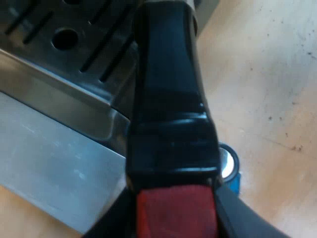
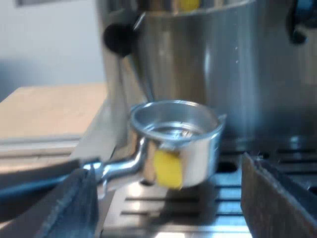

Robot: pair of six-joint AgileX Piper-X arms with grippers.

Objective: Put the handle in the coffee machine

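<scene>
Metal holder hovers over drip tray, left hand clasping its handle.

Your counter is pale wood, flecked with small dark specks. The espresso machine stands directly on it. A blue tamper rests on the wood just beside the machine's base.
</scene>
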